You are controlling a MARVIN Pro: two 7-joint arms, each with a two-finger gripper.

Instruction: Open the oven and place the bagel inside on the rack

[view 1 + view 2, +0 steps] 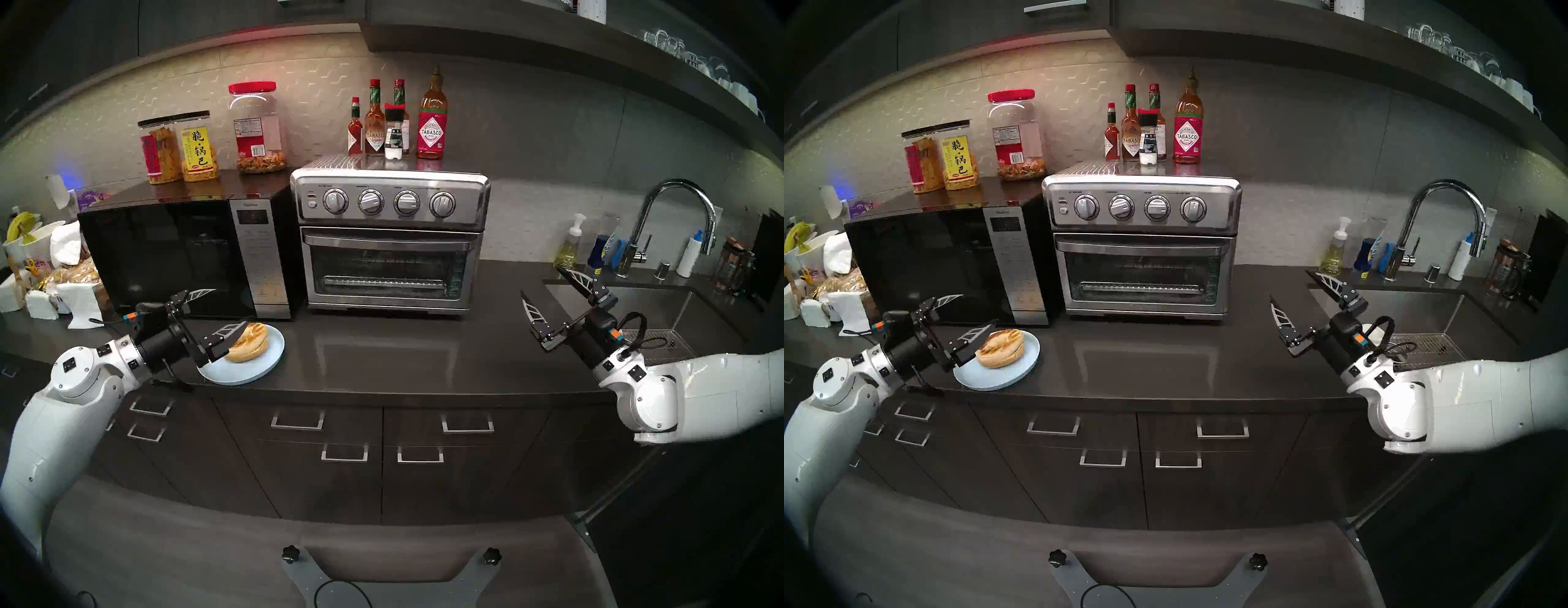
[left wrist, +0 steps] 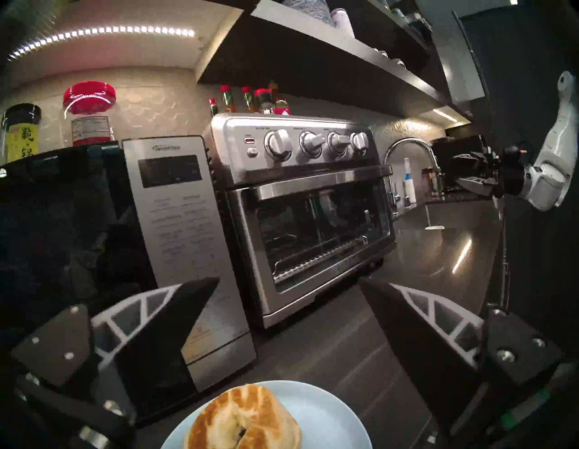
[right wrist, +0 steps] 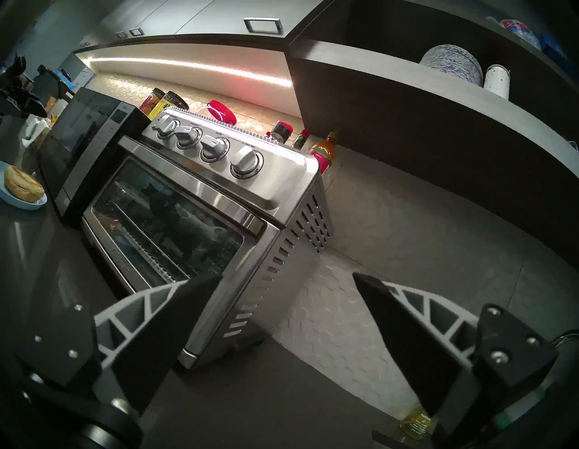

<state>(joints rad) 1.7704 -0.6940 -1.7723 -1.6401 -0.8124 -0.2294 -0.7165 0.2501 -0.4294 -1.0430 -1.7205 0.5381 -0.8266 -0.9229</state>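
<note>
- We judge the task to be at its very start: none of its steps shows as done.
- The oven (image 1: 389,237) stands on the desk (image 1: 424,352) just to the right of the black microwave (image 1: 182,259), and its glass door (image 1: 388,269) is shut, with the bar handle (image 1: 388,244) across the top of the door untouched by either arm.
- Through the glass we can make out the rack (image 1: 382,282) low in the cavity, with nothing on it that we can see.
- The bagel (image 1: 248,342) lies on the pale blue plate (image 1: 259,367) near the desk's front edge, in front of the microwave and well apart from the oven door.
- Our left pincer (image 1: 222,310) hovers over the near-left side of the plate with its fingers spread wide and nothing between them; in the left wrist view the bagel sits below the gap, ungrasped.
- Our right pincer (image 1: 547,288) hangs over the desk by the sink (image 1: 636,305), also wide open and empty, pointing toward the oven's right side.
- What is left, as we read it: pull the door down by its handle, pick the bagel off the plate, and set it on the rack.
</note>
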